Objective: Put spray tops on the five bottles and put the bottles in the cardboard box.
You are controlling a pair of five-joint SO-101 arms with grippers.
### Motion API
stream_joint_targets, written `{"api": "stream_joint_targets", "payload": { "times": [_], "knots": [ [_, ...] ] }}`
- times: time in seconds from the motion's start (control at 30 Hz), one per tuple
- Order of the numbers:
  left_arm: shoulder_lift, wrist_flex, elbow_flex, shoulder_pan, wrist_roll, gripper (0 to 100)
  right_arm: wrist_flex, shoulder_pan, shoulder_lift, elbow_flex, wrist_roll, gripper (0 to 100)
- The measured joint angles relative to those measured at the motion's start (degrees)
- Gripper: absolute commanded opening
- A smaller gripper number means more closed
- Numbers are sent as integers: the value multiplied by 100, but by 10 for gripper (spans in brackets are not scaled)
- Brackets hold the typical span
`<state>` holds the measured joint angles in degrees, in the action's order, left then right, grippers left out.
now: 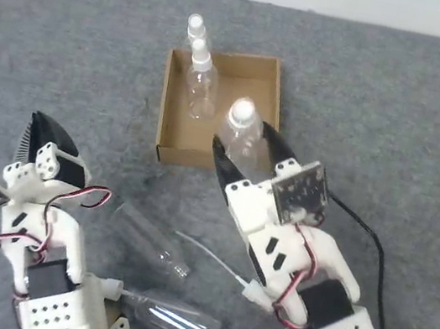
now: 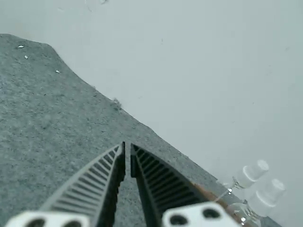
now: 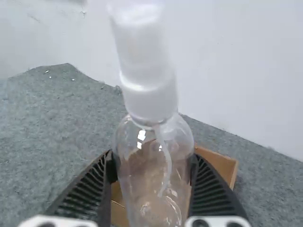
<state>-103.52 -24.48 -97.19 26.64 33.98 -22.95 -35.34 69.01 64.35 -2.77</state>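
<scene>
The left hand (image 2: 127, 147) sits drawn back near its base, fingers apparently closed with a thin slit between. The right hand (image 1: 241, 138) is extended forward, fingers clamping an upright bottle (image 3: 151, 179).

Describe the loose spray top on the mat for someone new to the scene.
From the cardboard box, come forward onto the grey mat between the two arms. The spray top lies there beside the right arm, near a capless bottle on its side. Its thin tube lies bare on the mat, not inside a bottle.
</scene>
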Motion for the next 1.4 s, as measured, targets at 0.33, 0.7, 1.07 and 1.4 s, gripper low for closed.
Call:
{"api": "stream_joint_targets", "payload": {
  "times": [0.33,0.7,1.07,1.4],
  "knots": [
    [0,0,0,0,0,13,651,-35,-1407,-440,18,63],
    [0,0,0,0,0,14,1996,-264,-2532,-484,18,62],
    [0,0,0,0,0,14,3323,-352,-3675,-484,18,65],
    [0,0,0,0,0,14,4123,-352,-4501,-484,18,63]
  ]
}}
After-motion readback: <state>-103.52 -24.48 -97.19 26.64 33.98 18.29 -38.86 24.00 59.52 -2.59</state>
